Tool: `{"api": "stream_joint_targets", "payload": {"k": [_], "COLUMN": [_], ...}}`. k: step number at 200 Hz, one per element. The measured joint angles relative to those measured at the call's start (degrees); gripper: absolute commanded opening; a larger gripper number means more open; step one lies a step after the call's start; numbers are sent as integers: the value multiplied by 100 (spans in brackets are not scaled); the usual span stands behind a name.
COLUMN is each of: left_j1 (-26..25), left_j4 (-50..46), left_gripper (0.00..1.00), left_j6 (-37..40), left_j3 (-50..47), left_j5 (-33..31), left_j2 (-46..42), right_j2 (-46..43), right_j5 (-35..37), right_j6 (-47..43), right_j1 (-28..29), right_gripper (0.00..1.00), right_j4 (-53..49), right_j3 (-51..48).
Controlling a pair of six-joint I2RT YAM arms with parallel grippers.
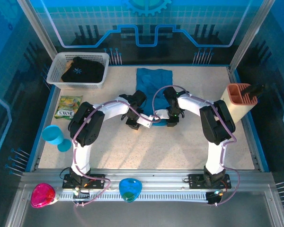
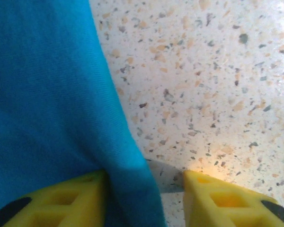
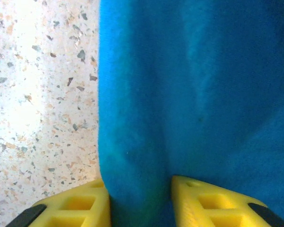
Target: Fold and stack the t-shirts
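As I look down from above, the closest things sit on the metal rail (image 1: 170,189) by the arm bases. A pink thing (image 1: 42,195) is on its left end and a blue thing (image 1: 130,189) is near its middle. A little farther, by the left edge of the table (image 1: 180,151), stands a small light-blue cup (image 1: 54,136). A green and yellow snack bag (image 1: 68,107) lies just past it.

Both arms bend in to the middle of the table. The left claw (image 1: 132,124) and the right claw (image 1: 172,122) point down at the near end of the teal-blue t-shirt (image 1: 154,82). That shirt lies on the table top and runs from the claws to near the far edge.

On the left wrist camera, the left claw (image 2: 144,177) is spread apart. The side edge of the shirt (image 2: 47,94) runs down between its yellow fingers (image 2: 52,203). The cloth touches one finger, and I see bare table next to the other one.

On the right wrist camera, a raised fold of the shirt (image 3: 194,94) fills the whole gap of the right claw (image 3: 139,182). The cloth touches both yellow fingers (image 3: 71,205). I cannot tell if this claw is squeezing the cloth.

By the right edge leans a tan holder (image 1: 239,101) with dark things in it. In the far left corner is a white basket (image 1: 57,71), and the black t-shirt (image 1: 83,70) lies inside it with its pale star print up.
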Motion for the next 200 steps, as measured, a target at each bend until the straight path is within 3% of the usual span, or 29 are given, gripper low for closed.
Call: {"api": "stream_joint_targets", "payload": {"k": [32,58,120,200], "left_j1": [0,4,-72,-826], "left_j4": [238,833,1753,2085], "left_gripper": [0,0,0,0], "left_j6": [35,44,-380,-1327], "left_j3": [90,-22,-1134,-2463], "left_j5": [-92,-205,-319,-697], "left_j2": [76,50,-667,-2382], "right_j2": [-7,-184,-1001,-3254], "right_j5": [-20,-42,-42,151], "right_j6": [2,122,227,938], "right_j1": [-9,-57,2,643], "right_gripper": [19,0,0,0], "right_j4": [98,400,1250,1217], "right_j3": [-26,-273,-1331,-2538]}}
